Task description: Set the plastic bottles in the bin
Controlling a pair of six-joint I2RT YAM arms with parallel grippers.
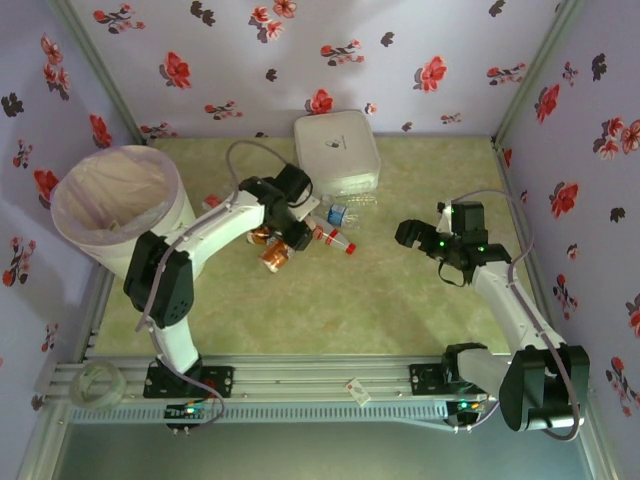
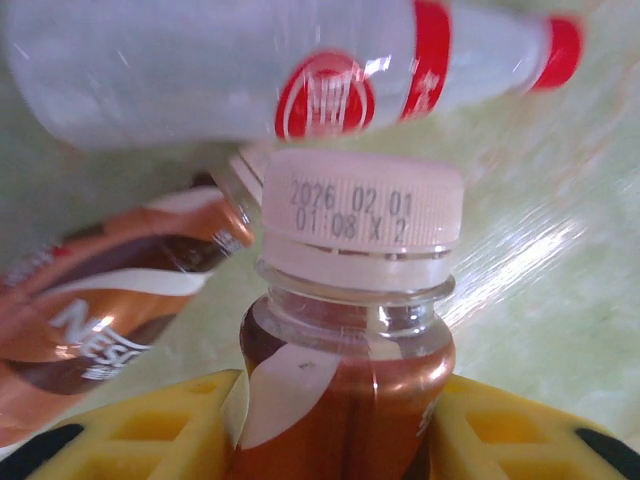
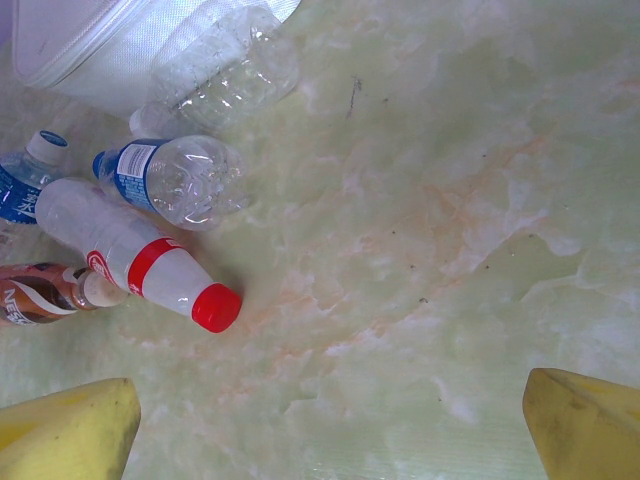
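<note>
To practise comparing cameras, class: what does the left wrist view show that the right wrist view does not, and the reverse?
Left wrist, not right wrist: the left gripper closed on a brown-wrapped plastic bottle, a date printed on its white ribbed cap. Right wrist, not left wrist: a clear blue-labelled plastic bottle, a crumpled clear plastic bottle, the flat white square box. Both: the clear red-capped plastic bottle lying on the pale green marbled table.

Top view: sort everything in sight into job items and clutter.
Job: brown-wrapped white-capped plastic bottle; red-capped clear plastic bottle; blue-labelled clear plastic bottle; crushed clear plastic bottle; large white cylindrical bin.
Clutter: flat white square box; translucent ring.
</note>
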